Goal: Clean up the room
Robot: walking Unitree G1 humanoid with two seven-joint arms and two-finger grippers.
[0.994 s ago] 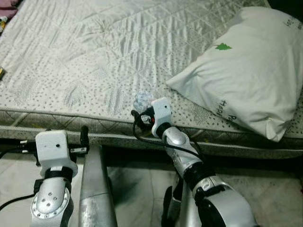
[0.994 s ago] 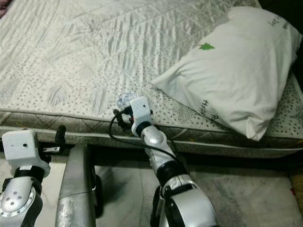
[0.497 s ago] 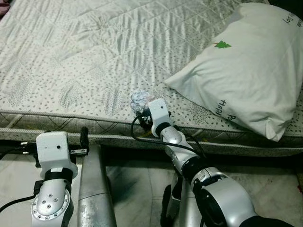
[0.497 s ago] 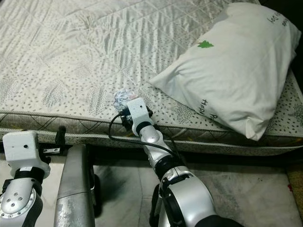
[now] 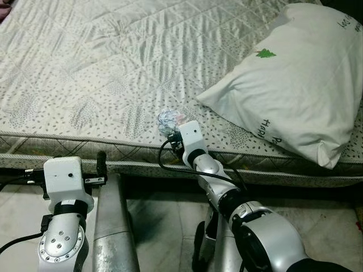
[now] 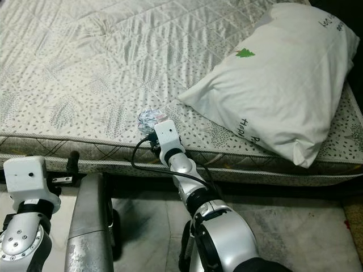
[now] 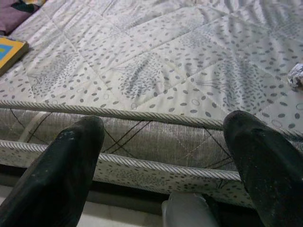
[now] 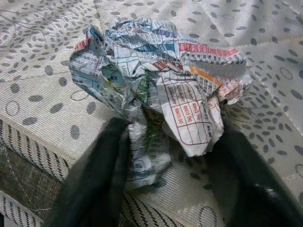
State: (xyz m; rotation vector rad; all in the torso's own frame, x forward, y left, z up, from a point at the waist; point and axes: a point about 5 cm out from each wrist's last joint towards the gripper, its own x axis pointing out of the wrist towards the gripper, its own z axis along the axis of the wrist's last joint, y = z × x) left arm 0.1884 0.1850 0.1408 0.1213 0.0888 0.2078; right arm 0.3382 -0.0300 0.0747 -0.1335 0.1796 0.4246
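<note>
Crumpled paper (image 8: 156, 90) between right gripper (image 8: 165, 175) fingers (mattress (image 5: 85, 68) edge)

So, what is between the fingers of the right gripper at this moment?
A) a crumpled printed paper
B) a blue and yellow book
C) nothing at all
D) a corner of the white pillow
A: in the right wrist view the crumpled printed paper lies on the mattress between the two black fingers of the right gripper, which are not yet closed on it.
</note>
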